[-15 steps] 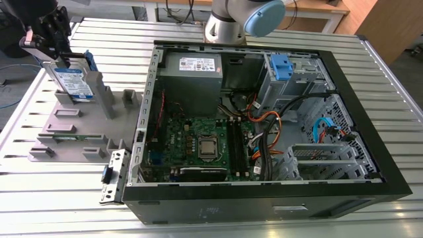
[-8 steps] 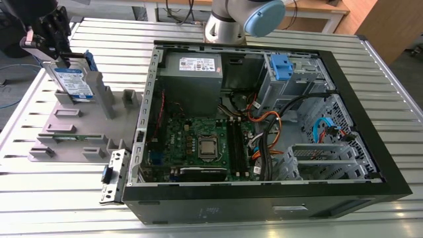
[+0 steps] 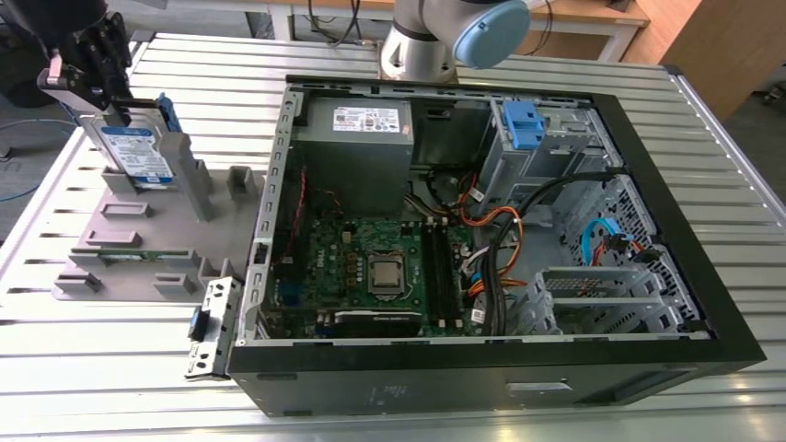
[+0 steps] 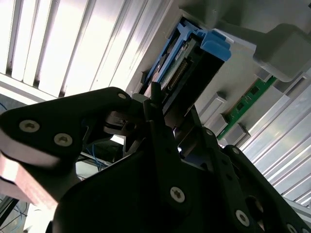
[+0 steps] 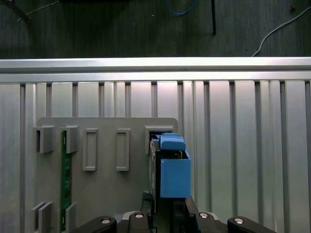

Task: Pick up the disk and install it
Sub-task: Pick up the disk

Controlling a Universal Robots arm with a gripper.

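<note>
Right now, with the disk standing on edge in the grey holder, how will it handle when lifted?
Probably rigid and dense for its size: the disk looks like a metal-bodied slab. It stands on its narrow edge in the grey holder, so a sideways push could tip it. The blue rail looks like plastic, possibly slick.

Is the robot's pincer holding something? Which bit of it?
Yes, the pincer holds the disk by its top edge; the disk stands upright at the grey holder.
</note>
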